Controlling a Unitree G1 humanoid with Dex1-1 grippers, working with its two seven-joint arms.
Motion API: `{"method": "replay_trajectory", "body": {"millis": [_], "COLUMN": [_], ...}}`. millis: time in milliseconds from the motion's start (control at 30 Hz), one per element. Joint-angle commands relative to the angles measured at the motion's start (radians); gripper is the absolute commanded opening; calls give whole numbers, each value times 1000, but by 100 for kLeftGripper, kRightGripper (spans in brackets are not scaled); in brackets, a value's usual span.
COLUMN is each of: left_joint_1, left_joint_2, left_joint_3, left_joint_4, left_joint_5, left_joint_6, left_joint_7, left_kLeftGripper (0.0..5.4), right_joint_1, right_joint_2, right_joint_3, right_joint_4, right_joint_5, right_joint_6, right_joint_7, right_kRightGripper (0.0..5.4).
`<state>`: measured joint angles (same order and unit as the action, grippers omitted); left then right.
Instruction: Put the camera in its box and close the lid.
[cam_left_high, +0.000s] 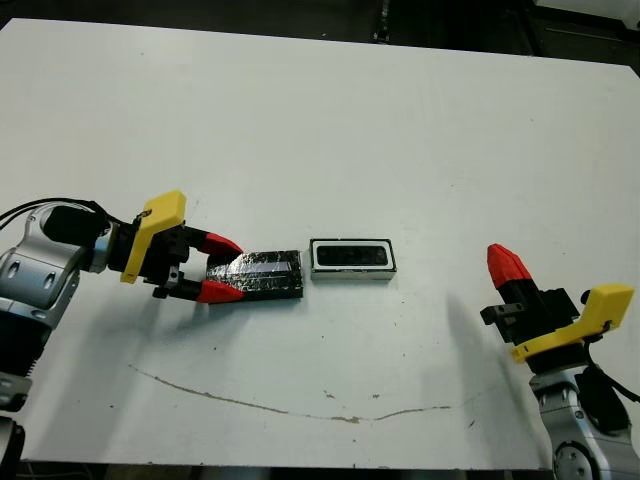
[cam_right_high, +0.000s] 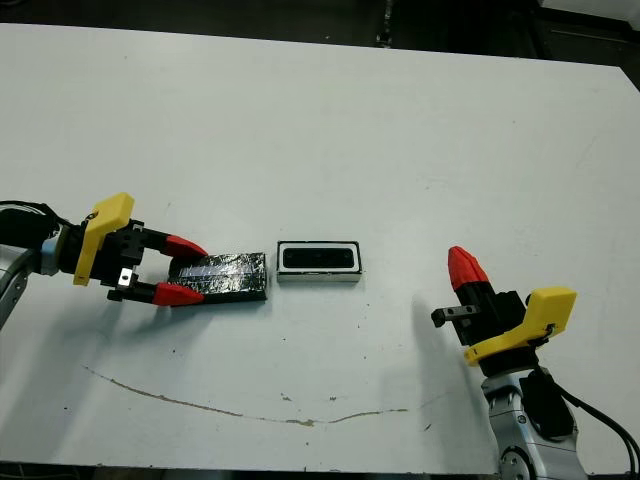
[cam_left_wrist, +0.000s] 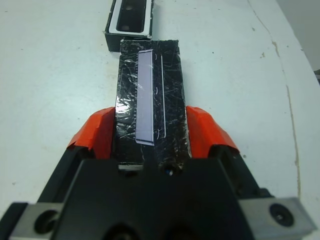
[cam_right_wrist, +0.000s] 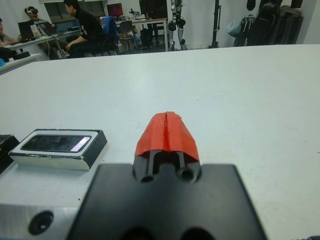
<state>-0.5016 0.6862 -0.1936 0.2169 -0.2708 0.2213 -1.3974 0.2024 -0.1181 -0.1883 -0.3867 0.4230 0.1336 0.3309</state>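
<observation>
**Q:** What do you see of the task's things, and where do they lie?

**A:** You see the flat glossy black rectangular lid, wrinkled with reflections and carrying a pale silvery-blue strip along its top, lying flat on the white table left of centre in the head view. Just beside its right end, with a narrow gap between, sits the small shallow rectangular box, thick white rim and dark outer sides. Inside the box lies the small flat black rectangular camera, filling most of the white tray.

**Q:** And the left pincer?

**A:** Your left gripper, black-bodied with a yellow mount, reaches in from the left edge of the frame. Its red-tipped fingers are spread about the width of the lid and stand one on each long side of the lid's near end. In the left wrist view both tips lie against the lid's edges.

**Q:** And the right pincer?

**A:** Your right gripper stands at the lower right of the frame, well apart from the box. Its two red tips are pressed together, holding nothing.
</observation>
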Motion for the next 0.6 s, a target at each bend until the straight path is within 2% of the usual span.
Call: {"method": "replay_trajectory", "body": {"millis": [33, 200, 300, 500, 600], "left_joint_1": [36, 31, 12, -53, -101], "left_joint_2": [-20, -45, -58, -89, -106], "left_joint_3": [47, 131, 151, 132, 102], "left_joint_4": [-25, -75, -82, -28, 38], "left_joint_5": [-43, -158, -201, -220, -198], "left_joint_6": [31, 138, 173, 164, 148], "left_joint_7": [37, 81, 84, 29, -14], "left_kLeftGripper": [316, 316, 316, 316, 316], "right_joint_1": [9, 9, 8, 10, 9], "right_joint_2": [-18, -16, -16, -17, -16], "right_joint_3": [0, 4, 8, 13, 15], "right_joint_4": [-3, 4, 3, 2, 4], "right_joint_5": [1, -11, -13, -15, -19], "right_joint_6": [17, 9, 14, 13, 7], "right_joint_7": [-5, -10, -13, -12, -13], "right_kRightGripper": [0, 0, 0, 0, 0]}}
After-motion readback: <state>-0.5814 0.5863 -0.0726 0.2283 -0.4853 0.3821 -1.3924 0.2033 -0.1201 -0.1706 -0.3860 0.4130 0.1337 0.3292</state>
